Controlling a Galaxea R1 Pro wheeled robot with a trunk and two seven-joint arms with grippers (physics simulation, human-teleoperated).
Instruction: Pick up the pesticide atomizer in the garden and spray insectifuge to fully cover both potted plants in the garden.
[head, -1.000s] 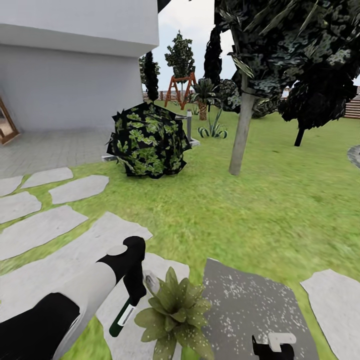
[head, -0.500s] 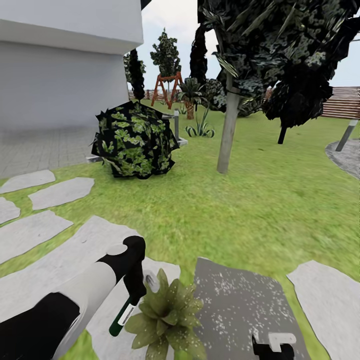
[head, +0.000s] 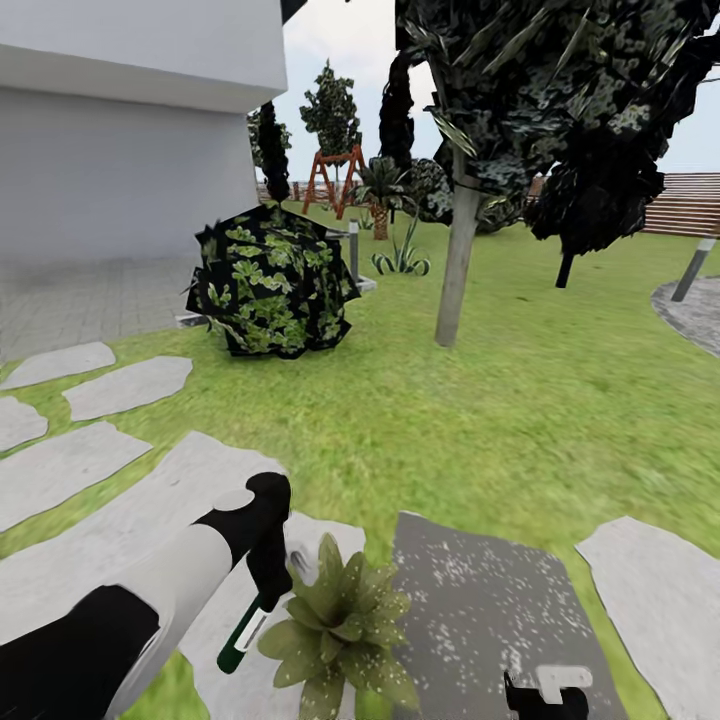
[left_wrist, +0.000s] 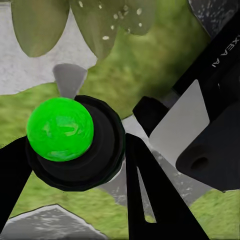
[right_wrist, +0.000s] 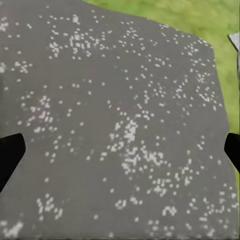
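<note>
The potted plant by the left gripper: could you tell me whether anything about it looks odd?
Nothing looks damaged. The potted plant stands upright beside the grey speckled paving, its leaves flecked white. The left gripper holds the atomizer close beside it.

Grey house wall (head: 130, 170), lawn (head: 480, 400), stepping stones (head: 125, 385), wooden fence (head: 690, 205).

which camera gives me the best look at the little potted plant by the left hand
The head view: the potted plant shows as a whole rosette of leaves beside the spray bottle held in the left hand. The left wrist view catches just a few blurred leaf tips past the bottle's green cap. The right wrist view looks at speckled paving.
</note>
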